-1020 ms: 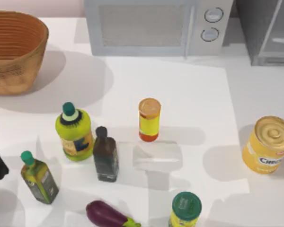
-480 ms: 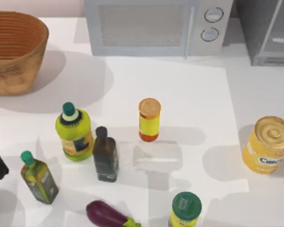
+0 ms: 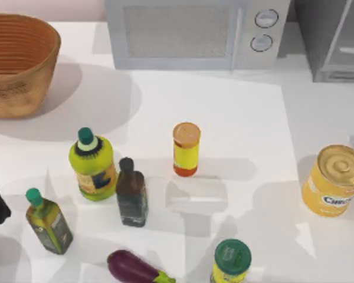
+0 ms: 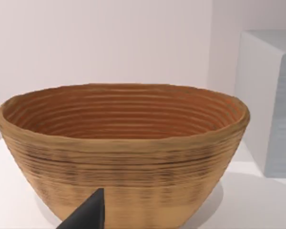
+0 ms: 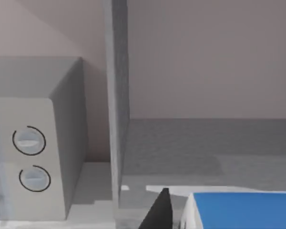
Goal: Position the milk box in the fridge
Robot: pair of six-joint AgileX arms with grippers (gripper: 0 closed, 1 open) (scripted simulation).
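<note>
The right wrist view looks into the open, dark grey boxy fridge (image 5: 190,143), with the blue top of the small rectangular milk box (image 5: 243,210) close to the camera, in front of the fridge's open compartment. One dark finger (image 5: 158,212) of the right gripper lies just beside the carton; whether the jaws pinch it cannot be told. The light grey microwave (image 5: 35,157) with two round knobs stands beside the fridge. The left arm sits parked at the table's left edge, its dark fingertip (image 4: 86,214) facing the woven brown basket (image 4: 124,148).
</note>
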